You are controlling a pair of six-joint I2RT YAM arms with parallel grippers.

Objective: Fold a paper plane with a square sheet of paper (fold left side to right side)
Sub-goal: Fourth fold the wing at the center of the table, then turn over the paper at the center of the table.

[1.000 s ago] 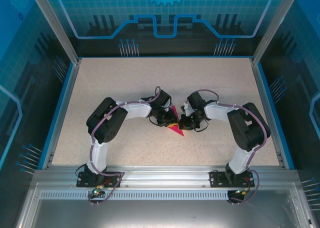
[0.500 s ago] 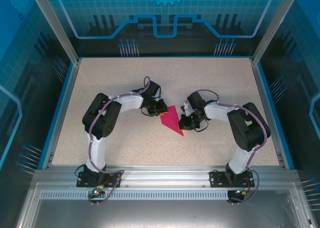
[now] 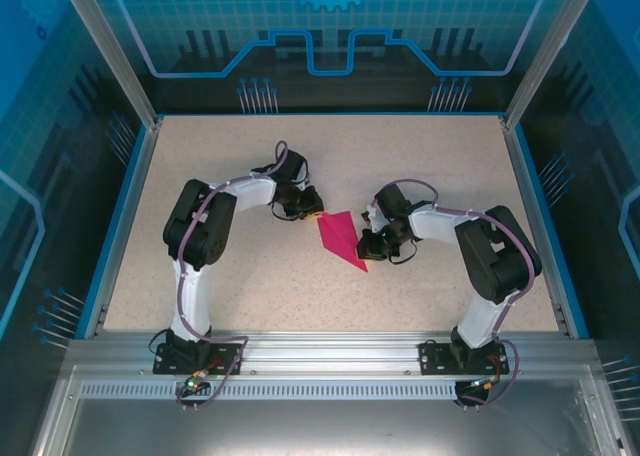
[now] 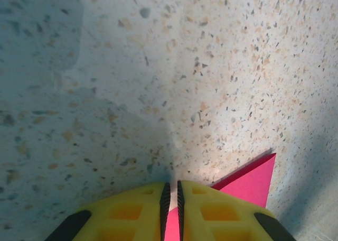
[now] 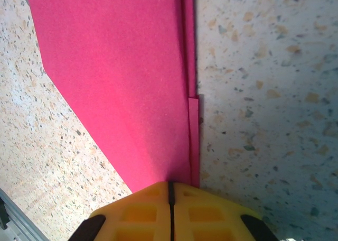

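Pointed magenta-pink folded paper (image 3: 340, 238) — matt, smooth, crisply creased. Flat beige speckled tabletop (image 3: 420, 166) — stone-like, finely grained. Silver front rail (image 3: 330, 348): brushed metal.

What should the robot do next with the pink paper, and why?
Probably close the left gripper and carry its corner of the paper rightward. It looks part open at that corner, the right gripper pins the right edge, and the paper lies flat.

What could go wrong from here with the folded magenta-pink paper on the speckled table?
1. Only the right gripper looks pinched on the folded magenta-pink paper; the left one is part open at the opposite edge. Dragging the left one over it could tear it or open its creases.
2. The right gripper holds only the narrow layered edge, so the paper may slip out.
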